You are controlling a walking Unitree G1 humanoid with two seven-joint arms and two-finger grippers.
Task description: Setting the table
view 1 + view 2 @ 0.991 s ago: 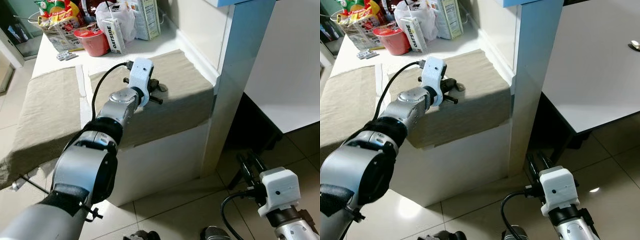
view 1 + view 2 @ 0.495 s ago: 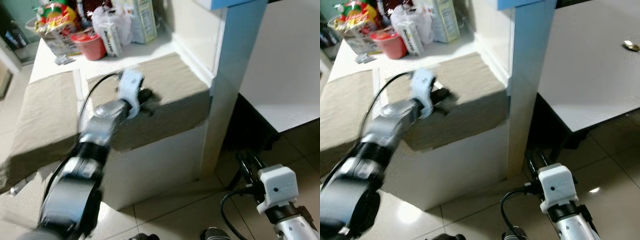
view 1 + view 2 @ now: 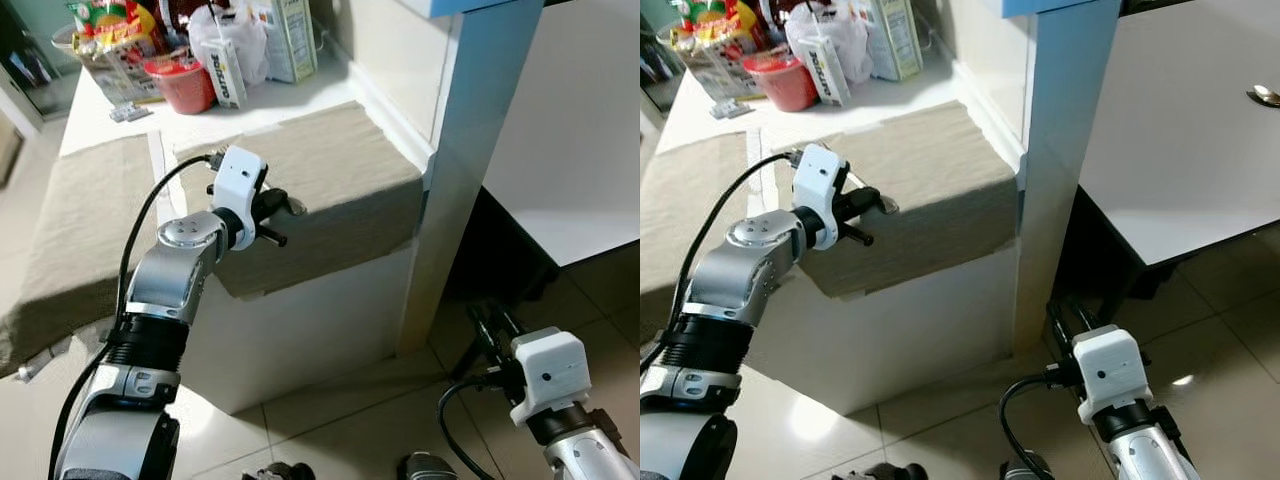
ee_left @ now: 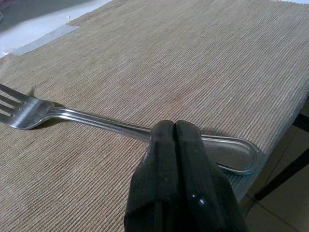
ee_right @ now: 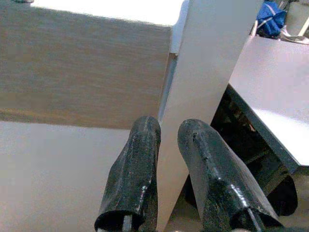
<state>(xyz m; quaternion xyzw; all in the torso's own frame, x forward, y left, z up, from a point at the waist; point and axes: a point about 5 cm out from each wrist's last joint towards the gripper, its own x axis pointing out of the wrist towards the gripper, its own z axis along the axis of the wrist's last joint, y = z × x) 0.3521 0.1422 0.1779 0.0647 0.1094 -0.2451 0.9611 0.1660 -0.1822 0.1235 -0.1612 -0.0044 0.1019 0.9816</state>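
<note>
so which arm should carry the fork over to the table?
Left. The left gripper is already over the fork on the beige cloth. The right gripper is at about table height, holding nothing.

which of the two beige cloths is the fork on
The fork lies on the beige cloth nearer the blue pillar, under the left claw, not the cloth further left.
</note>
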